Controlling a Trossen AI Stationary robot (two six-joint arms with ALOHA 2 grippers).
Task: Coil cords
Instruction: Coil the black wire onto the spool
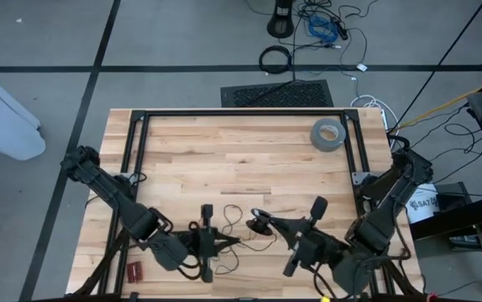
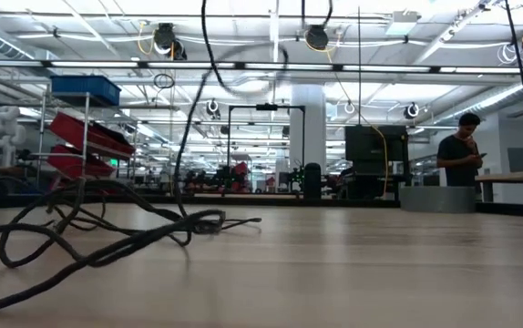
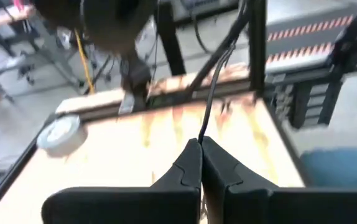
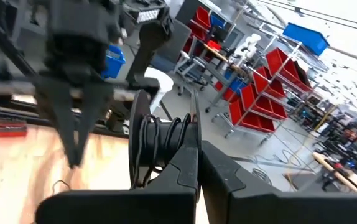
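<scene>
Tape roll [image 1: 327, 134] far off — frame rail [image 1: 241, 112] behind.

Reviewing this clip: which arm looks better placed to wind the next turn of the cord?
Probably the right. The right gripper is shut on the rim of a black spool where several turns are already wound. The left gripper is shut on a single strand, so it looks suited to feeding slack.
</scene>
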